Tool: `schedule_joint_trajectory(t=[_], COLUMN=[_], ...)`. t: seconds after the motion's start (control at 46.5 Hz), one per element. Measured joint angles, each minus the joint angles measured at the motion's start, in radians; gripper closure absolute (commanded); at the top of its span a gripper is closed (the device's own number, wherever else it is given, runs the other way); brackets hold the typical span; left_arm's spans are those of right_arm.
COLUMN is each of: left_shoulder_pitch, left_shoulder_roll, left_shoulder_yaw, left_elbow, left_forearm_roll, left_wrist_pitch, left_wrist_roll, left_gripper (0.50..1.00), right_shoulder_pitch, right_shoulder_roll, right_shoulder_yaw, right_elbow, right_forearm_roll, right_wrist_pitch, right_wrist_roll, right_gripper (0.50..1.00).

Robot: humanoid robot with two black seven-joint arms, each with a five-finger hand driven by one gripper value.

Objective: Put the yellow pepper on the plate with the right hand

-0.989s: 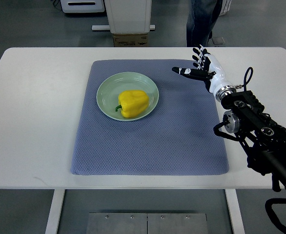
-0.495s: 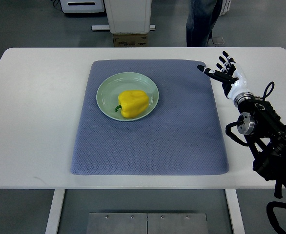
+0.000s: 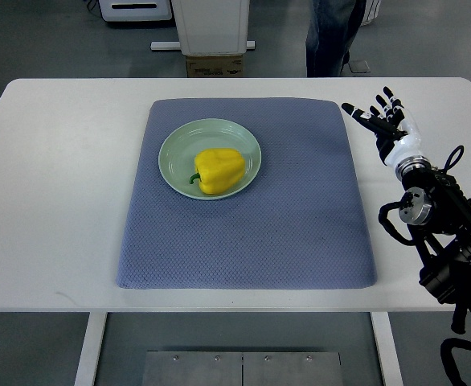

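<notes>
A yellow pepper [image 3: 218, 170] with a green stem lies on a pale green plate [image 3: 177, 143], which sits on the far left part of a blue-grey mat [image 3: 251, 233]. My right hand [image 3: 382, 121] is off the mat's right edge, over the white table, well to the right of the plate. Its fingers are spread and hold nothing. Its black arm [image 3: 444, 241] comes in from the lower right. The left arm does not show.
The white table [image 3: 59, 201] extends around the mat. A person's legs [image 3: 329, 36] stand beyond the far edge, next to a white pedestal and a cardboard box [image 3: 214, 64].
My right hand has pulled back to the right, from above the mat's far right corner to beyond its right edge. The pepper and plate have not moved.
</notes>
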Motion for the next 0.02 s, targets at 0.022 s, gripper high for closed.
schedule_joint_trajectory(t=[0.022], left_shoulder_pitch=[0.0], left_shoulder_roll=[0.0], left_shoulder_yaw=[0.0], left_elbow=[0.0], left_forearm_roll=[0.0], left_wrist_pitch=[0.0], left_wrist_roll=[0.0], left_gripper=[0.5], right_shoulder_pitch=[0.0], right_shoulder_roll=[0.0], right_shoulder_yaw=[0.0], right_elbow=[0.0], right_forearm_roll=[0.0], right_wrist_pitch=[0.0], right_wrist_roll=[0.0], right_gripper=[0.5])
